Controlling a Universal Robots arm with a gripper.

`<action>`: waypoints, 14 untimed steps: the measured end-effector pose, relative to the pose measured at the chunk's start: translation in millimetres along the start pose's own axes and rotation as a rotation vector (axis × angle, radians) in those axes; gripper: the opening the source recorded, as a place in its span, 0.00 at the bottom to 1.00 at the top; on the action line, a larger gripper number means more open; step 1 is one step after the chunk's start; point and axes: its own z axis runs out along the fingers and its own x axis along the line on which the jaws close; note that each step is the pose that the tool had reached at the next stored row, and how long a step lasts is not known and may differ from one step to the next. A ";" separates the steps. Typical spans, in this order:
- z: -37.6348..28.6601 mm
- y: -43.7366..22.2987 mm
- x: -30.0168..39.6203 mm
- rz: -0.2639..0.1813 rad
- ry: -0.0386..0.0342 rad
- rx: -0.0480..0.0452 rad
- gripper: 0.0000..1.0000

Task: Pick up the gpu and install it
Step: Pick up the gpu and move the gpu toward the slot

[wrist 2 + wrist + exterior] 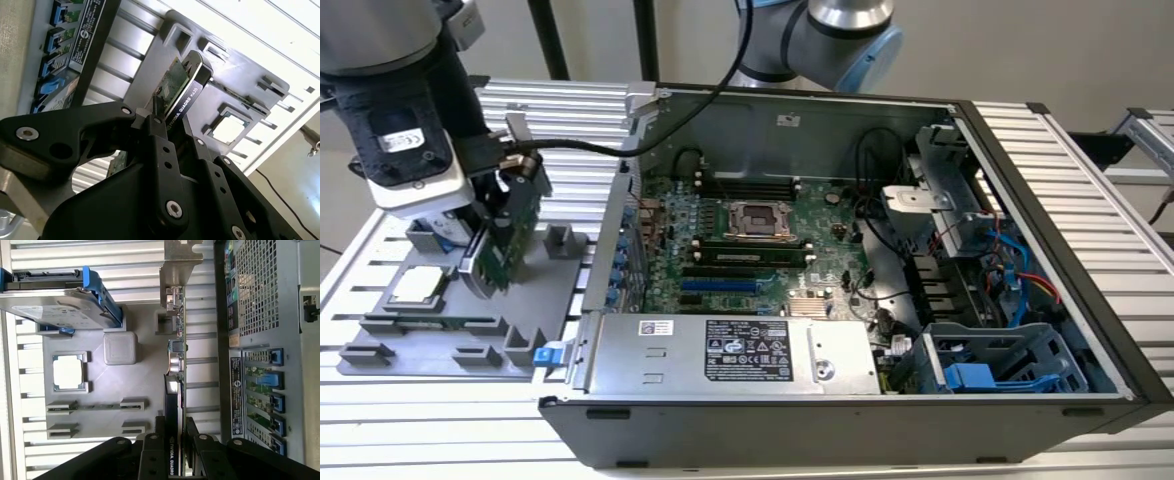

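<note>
My jaws are clenched on the gpu [175,357], one finger pressed to each flat face. In both wrist views the card runs edge-on straight out from between the fingers, with the black cooler block [189,80] on one side and the green board on the other. In the first wrist view the silver metal bracket [177,265] sits at the end farthest from me.

In the exterior view I hold the gpu [500,235] upright over the grey parts tray [400,345], which lies on the ribbed table [1067,130] to the exterior view's left of the open computer case [1041,235]. The card's lower edge is close to the tray, but I cannot tell whether it touches.

On the tray, a square processor chip [416,287] rests in its pocket beside me, and a narrow memory stick [434,325] lies in a slot nearer the tray's front edge. In the first wrist view a silver hard drive with blue rails [55,302] stands on the tray, well apart from the card.

Inside the case, the motherboard [747,240] lies exposed, with the power supply [734,350] along the near wall.
</note>
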 end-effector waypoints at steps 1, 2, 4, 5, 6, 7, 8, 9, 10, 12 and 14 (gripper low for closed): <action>-1.1 0.1 0.0 0.000 -0.0001 0.0000 0.00; -2.3 0.1 0.0 0.000 0.0000 0.0000 0.00; -4.5 0.2 -0.1 0.000 -0.0001 -0.0001 0.00; -5.6 0.3 -0.1 0.000 -0.0001 -0.0001 0.00; -6.6 0.3 -0.1 0.000 0.0000 0.0000 0.00; -7.6 0.4 -0.1 0.000 -0.0001 0.0000 0.00; -8.7 0.4 -0.1 0.000 0.0000 0.0000 0.00; -9.8 0.5 -0.1 0.000 0.0001 0.0001 0.00; -10.7 0.5 -0.2 0.000 -0.0001 -0.0001 0.00; -12.9 0.6 -0.2 0.000 -0.0001 0.0000 0.00; -14.9 0.7 -0.2 0.000 -0.0001 0.0000 0.00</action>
